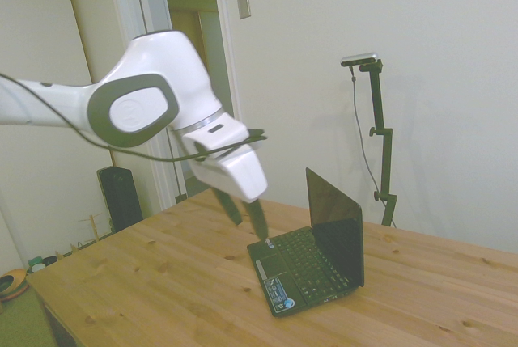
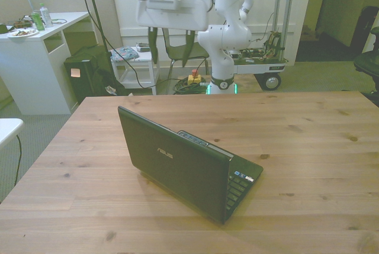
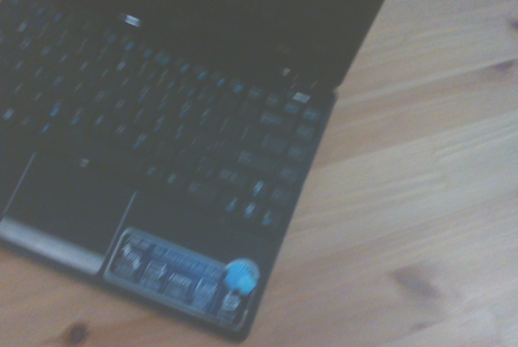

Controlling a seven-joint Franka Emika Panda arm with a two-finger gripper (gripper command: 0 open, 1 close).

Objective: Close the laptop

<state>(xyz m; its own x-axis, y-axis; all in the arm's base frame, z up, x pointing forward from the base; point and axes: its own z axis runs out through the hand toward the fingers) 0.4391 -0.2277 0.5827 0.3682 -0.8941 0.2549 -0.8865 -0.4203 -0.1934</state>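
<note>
The laptop (image 1: 312, 260) is a small black netbook standing open on the wooden table (image 1: 146, 282), its screen (image 1: 336, 216) upright. In the front view its lid back (image 2: 172, 159) faces the camera. My gripper (image 1: 247, 224) is open, its two dark fingers (image 1: 259, 222) pointing down and slightly tilted, high above the table by the laptop's palm-rest edge. From the front, the gripper (image 2: 169, 50) hangs high behind the laptop, toward the front view's left. The wrist view looks down on the blurred keyboard (image 3: 162, 120) and a blue-and-white sticker (image 3: 239, 277) at a palm-rest corner.
Off the table, a white desk (image 2: 41, 47) with a can and plate, a small white side table (image 2: 139, 58) and a chair (image 2: 177, 47) stand behind it. The robot's base (image 2: 237, 58) is at the far edge. Bare wood (image 2: 308, 147) lies at the front view's right.
</note>
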